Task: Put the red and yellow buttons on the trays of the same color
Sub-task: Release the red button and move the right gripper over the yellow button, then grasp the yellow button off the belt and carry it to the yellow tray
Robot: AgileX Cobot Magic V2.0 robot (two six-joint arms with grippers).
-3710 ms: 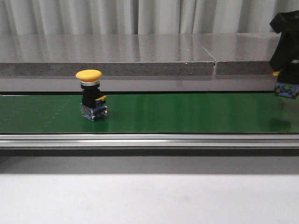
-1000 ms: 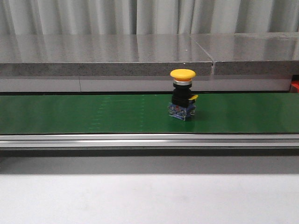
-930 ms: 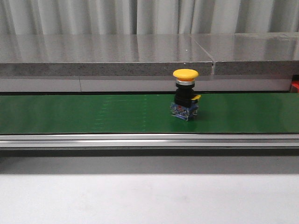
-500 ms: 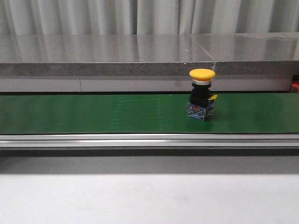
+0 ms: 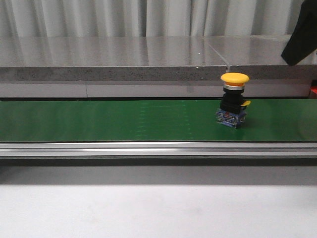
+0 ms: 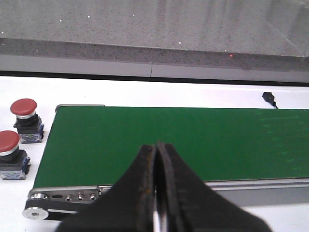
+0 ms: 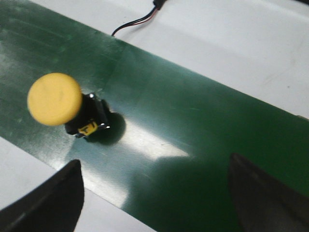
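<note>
Yellow button (image 5: 234, 100) stands upright on green belt (image 5: 124, 120); right jaws wide, left jaws pressed together.

Front view: level, side-on to green belt (image 5: 124, 121). Wrist views look down on belt; right nearer.

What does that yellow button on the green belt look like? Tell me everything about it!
The yellow button has a round, smooth mushroom-shaped cap that looks like plastic. Under the cap sits a silvery ring, then a black body with a small yellow tab on one side, and a bluish block at the bottom. It stands upright on the green belt, toward the robot's right side. Only the belt touches it. In the right wrist view, the right gripper is open above the belt, with the button to one side of its fingers, not between them.
</note>
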